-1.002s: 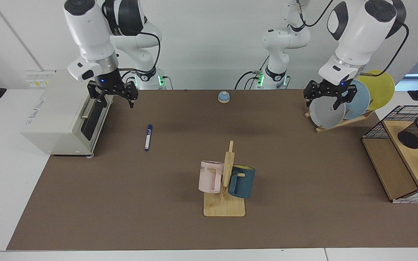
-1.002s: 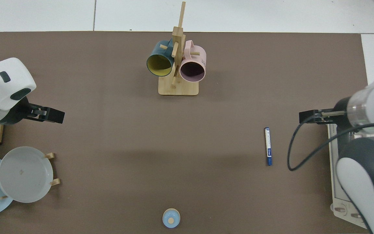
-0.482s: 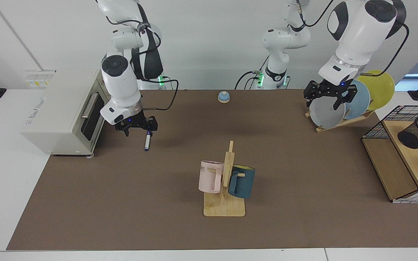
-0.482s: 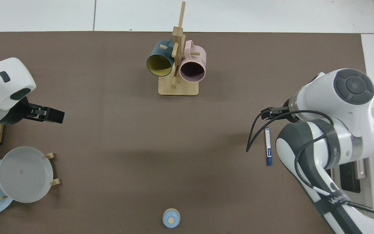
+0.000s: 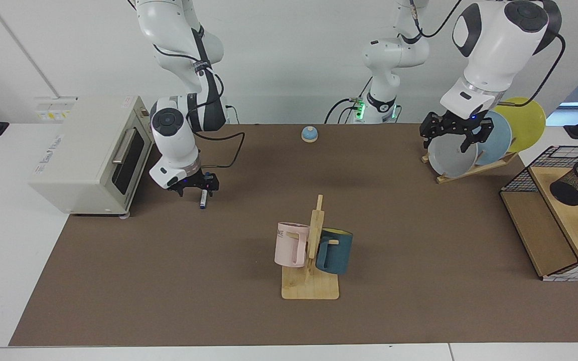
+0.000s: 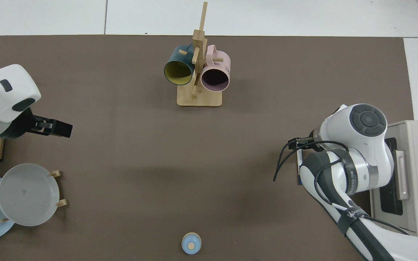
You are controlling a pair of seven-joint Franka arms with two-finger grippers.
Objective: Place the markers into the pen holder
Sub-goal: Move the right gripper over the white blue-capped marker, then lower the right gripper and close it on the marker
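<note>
Near the bench's far corner by the boxy cream toaster oven (image 5: 88, 155), I see my right end effector (image 5: 192, 186) down low over the slim white marker (image 5: 202, 199), its fingers straddling the blue-capped end, though they are open, not clenched on it. Over at the opposite end, the black wire-mesh pen holder (image 5: 577, 183) lies tipped on its side on a wooden shelf inside a wire-grid basket (image 5: 530, 170). My left end effector (image 5: 452, 131) waits with fingers spread in front of the glossy plates (image 5: 452, 153), above the matte brown mat (image 5: 168, 276) that covers the white bench.
</note>
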